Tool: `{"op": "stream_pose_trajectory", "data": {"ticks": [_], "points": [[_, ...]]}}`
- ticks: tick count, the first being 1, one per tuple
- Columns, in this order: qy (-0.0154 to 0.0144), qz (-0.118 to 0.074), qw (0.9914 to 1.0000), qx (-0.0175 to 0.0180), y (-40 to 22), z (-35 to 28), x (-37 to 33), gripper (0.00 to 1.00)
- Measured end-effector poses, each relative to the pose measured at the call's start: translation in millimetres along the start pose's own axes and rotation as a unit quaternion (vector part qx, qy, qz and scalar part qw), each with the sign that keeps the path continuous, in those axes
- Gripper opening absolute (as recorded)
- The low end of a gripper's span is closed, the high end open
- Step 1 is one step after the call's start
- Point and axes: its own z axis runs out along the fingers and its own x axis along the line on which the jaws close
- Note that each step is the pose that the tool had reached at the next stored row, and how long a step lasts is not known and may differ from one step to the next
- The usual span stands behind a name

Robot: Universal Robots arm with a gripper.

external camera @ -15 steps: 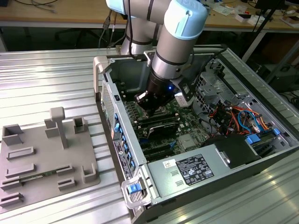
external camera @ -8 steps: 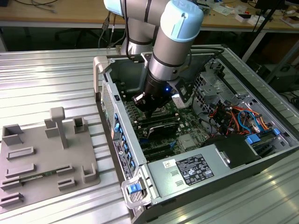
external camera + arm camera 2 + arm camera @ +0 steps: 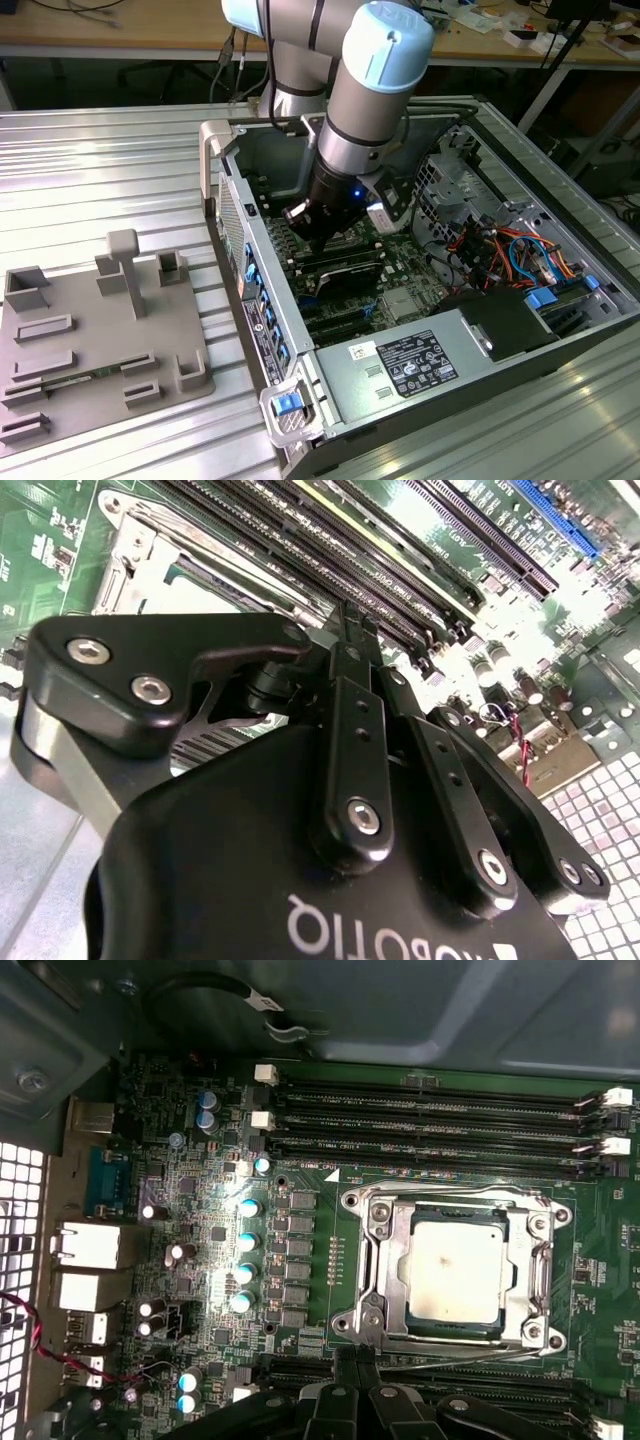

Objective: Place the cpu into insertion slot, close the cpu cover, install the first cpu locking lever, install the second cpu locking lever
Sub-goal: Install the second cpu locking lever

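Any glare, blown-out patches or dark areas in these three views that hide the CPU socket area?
First wrist view: cpu evenly lit and readable, mild glare on capacitors beside it. Second wrist view: gripper body blocks most of the board, bright washout beyond. Exterior view: the arm hides the socket.

Pretty tight in there: the gripper (image 3: 350,1365) sits low over the motherboard (image 3: 200,1260), hemmed by memory slots (image 3: 440,1110) on both sides of the insertion slot (image 3: 455,1270). Open room straight above the cpu cover (image 3: 385,1260), case wall (image 3: 255,290) close by.
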Motion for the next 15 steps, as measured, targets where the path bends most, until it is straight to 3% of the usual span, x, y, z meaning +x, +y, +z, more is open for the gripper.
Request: {"op": "stream_pose_trajectory", "data": {"ticks": [6,15], "points": [[0.0,-0.001,1.0,-0.0013,0.1,1.6,0.1,0.11],[-0.0003,-0.003,0.99998,-0.0061,4.2,5.7,-0.2,0.11]]}}
